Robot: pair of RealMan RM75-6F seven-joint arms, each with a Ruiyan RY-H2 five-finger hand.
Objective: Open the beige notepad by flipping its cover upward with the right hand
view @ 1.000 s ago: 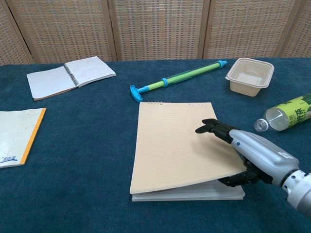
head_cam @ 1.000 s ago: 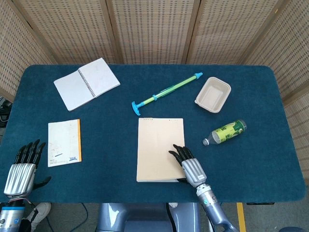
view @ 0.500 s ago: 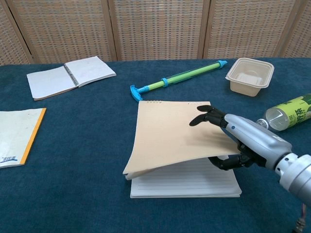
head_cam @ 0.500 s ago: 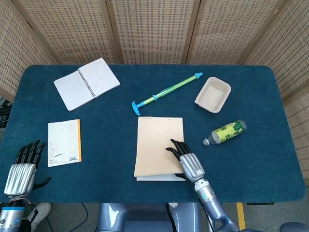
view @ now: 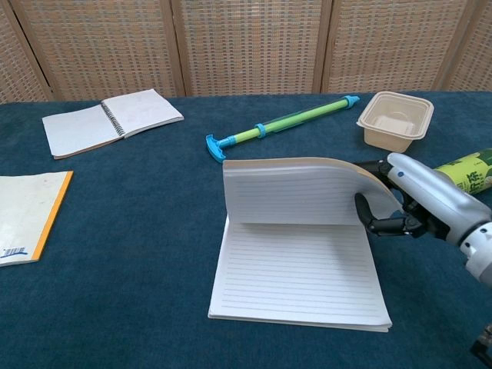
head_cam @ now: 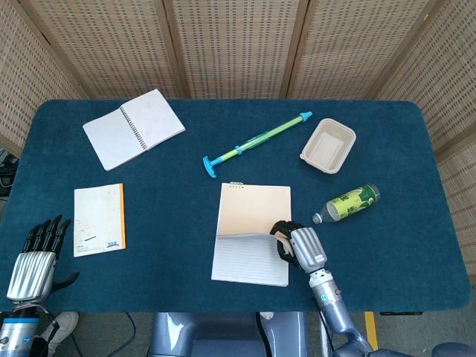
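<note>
A table covered in dark teal felt (head_cam: 171, 245) stands before a folding screen of woven cane panels (head_cam: 230, 44) in pale wooden frames. Near the middle of the table's front half lies the beige notepad (view: 296, 280), its ruled white pages exposed and its cover (view: 296, 192) lifted upright and curling at the right edge. The right hand (view: 411, 204) pinches that right edge, thumb under the cover and fingers over it. The left hand (head_cam: 33, 256) rests at the front left corner holding nothing, fingers straight and slightly apart. Behind the notepad lies a green and blue hand pump (head_cam: 256, 139); to its right a beige plastic tray (head_cam: 328, 145) and a green-labelled bottle (head_cam: 348, 203) on its side, whose print is too small to read. At the far left an open spiral notebook (head_cam: 134, 128) lies flat, and nearer, an orange-edged booklet (head_cam: 99, 219) with a small blue mark that cannot be read.
</note>
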